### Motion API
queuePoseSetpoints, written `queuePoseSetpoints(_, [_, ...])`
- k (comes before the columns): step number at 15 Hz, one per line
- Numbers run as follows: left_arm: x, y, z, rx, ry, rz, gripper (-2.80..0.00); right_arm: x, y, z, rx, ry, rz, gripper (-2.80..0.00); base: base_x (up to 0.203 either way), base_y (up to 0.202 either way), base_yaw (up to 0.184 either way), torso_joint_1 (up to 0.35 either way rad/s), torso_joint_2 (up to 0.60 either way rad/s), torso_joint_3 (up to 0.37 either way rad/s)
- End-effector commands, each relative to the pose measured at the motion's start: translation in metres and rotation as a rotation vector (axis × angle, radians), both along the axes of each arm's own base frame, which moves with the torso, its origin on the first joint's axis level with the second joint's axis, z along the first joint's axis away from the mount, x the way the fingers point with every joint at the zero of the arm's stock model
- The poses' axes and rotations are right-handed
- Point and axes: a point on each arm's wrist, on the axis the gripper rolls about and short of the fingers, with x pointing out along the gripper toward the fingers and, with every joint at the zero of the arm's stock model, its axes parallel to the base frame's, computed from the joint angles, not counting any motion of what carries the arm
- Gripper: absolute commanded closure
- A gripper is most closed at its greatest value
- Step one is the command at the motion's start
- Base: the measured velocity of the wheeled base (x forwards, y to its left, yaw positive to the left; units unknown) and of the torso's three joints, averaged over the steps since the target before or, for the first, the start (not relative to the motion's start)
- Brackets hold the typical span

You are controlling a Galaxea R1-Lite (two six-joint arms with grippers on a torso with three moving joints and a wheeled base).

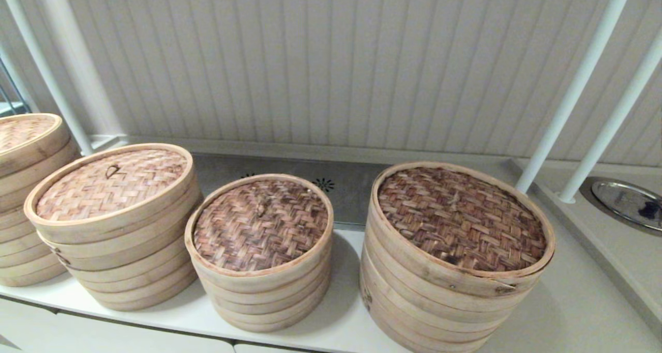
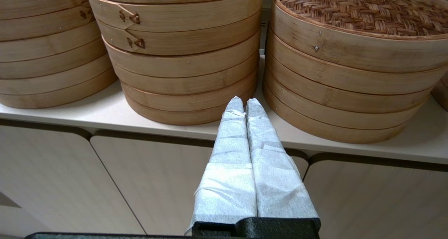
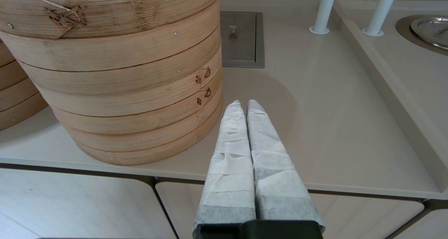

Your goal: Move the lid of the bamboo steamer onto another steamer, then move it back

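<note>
Both claws pressed together, left claw (image 2: 245, 100) below counter edge (image 2: 140, 130), right claw (image 3: 244, 104)

Cut off by the head view's left edge: a far-left steamer stack (image 1: 26, 198), only its right part showing. Cut off at the bottom edge: the base of the widest steamer (image 1: 445, 291) and the desk's (image 1: 331, 337) front. Clipped at the right edge: a metal dish (image 1: 628, 203), with a dark spot on it too small to identify. Not visible from the head camera: either arm. Out of the left wrist view: the tops of the two left steamers, only stacked side rings showing. Out of the right wrist view: the widest steamer's woven top. Hidden behind the smallest steamer (image 1: 261, 249): part of the grey panel (image 1: 331, 187) with its small dark marks.
</note>
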Motion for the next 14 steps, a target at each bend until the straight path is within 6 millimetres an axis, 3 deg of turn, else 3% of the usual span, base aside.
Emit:
queuePoseSetpoints(1, [-0.0005, 0.0, -0.0005, 0.0, -0.007, 0.0, 0.0, 0.0003, 0.0, -0.0006, 0.0, 0.003, 0.0, 0.0, 0.0, 0.0, 0.0, 0.0, 0.0, 0.0])
queuePoseSetpoints(14, [-0.0001, 0.0001, 0.0008, 0.006, -0.005, 0.001, 0.0, 0.0003, 0.0, -0.0007, 0.0, 0.004, 0.0, 0.0, 0.0, 0.0, 0.0, 0.0, 0.0, 0.0])
